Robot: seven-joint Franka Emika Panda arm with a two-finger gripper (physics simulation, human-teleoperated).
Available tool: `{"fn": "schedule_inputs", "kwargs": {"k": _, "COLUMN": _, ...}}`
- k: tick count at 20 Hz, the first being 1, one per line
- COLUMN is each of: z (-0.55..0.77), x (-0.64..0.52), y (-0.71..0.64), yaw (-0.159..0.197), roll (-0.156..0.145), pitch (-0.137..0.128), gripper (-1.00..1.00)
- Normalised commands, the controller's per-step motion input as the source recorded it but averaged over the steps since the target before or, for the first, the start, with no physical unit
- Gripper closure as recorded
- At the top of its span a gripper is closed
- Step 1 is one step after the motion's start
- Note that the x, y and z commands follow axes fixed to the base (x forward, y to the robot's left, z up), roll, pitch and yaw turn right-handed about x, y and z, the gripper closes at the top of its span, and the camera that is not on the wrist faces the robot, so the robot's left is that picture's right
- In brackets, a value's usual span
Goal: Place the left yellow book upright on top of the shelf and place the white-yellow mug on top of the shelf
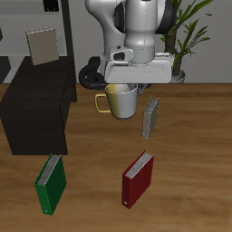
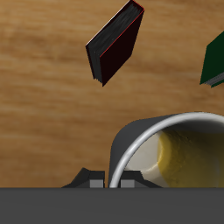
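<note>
The white-yellow mug [image 1: 120, 101] hangs above the table's middle, its yellow handle towards the shelf. My gripper [image 1: 128, 84] is shut on its rim. In the wrist view the gripper [image 2: 112, 180] straddles the rim's wall, and the mug [image 2: 187, 154] shows its yellowish inside. The black shelf [image 1: 36, 111] stands beside the mug, a gap apart. The left yellow book [image 1: 42, 45] stands upright at the back of the shelf's top.
A look-alike tan book [image 1: 150, 118] stands upright on the table close beside the mug. A green book [image 1: 51, 182] and a red book [image 1: 138, 178] stand upright near the front edge; both show in the wrist view, red [image 2: 115, 41] and green [image 2: 214, 61]. A potted plant [image 1: 187, 27] stands at the back.
</note>
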Motion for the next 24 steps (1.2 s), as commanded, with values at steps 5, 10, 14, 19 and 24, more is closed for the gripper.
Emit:
{"fn": "schedule_inputs", "kwargs": {"k": 5, "z": 0.64, "x": -0.19, "y": -0.35, "yaw": -0.078, "roll": 0.001, "pitch": -0.038, "gripper": 1.00}}
{"fn": "schedule_inputs", "kwargs": {"k": 10, "z": 0.58, "x": -0.15, "y": -0.41, "yaw": -0.051, "roll": -0.042, "pitch": -0.067, "gripper": 1.00}}
{"fn": "schedule_inputs", "kwargs": {"k": 14, "z": 0.44, "x": -0.09, "y": -0.37, "yaw": -0.069, "roll": -0.042, "pitch": -0.024, "gripper": 1.00}}
{"fn": "schedule_inputs", "kwargs": {"k": 19, "z": 0.43, "x": -0.08, "y": -0.29, "yaw": -0.082, "roll": 0.038, "pitch": 0.002, "gripper": 1.00}}
{"fn": "schedule_inputs", "kwargs": {"k": 24, "z": 0.28, "x": 0.11, "y": -0.45, "yaw": -0.023, "roll": 0.020, "pitch": 0.024, "gripper": 1.00}}
